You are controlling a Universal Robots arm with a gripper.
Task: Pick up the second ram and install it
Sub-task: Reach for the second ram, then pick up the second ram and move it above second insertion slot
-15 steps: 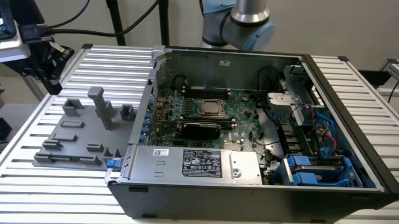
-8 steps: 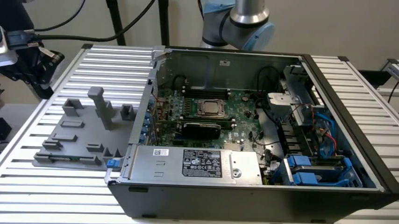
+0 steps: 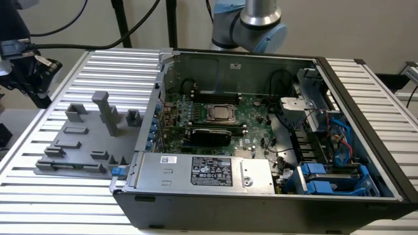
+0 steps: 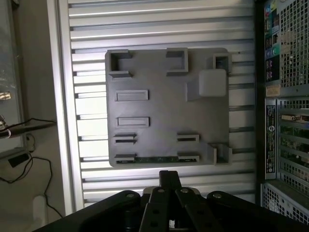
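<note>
The second ram (image 4: 157, 159) is a thin green strip lying in a slot along one edge of the grey holder tray (image 4: 164, 111). In the exterior view it is a dark strip (image 3: 72, 167) on the front edge of that tray (image 3: 78, 147), at the exterior view's left of the open computer case (image 3: 261, 196). My gripper (image 4: 169, 178) hangs high above the tray, just off the edge where the ram lies. Its black fingers are shut together with nothing between them. The arm's wrist end (image 3: 29, 68) hangs at the exterior view's upper left.
The tray carries several raised holders and a tall post (image 3: 103, 110). The case's motherboard (image 3: 216, 122) shows a silver processor (image 3: 222, 113), with a power supply (image 3: 205, 171) in front and blue drive bays (image 3: 333, 178) at the exterior view's right. Cables hang behind the ribbed table (image 3: 65, 205).
</note>
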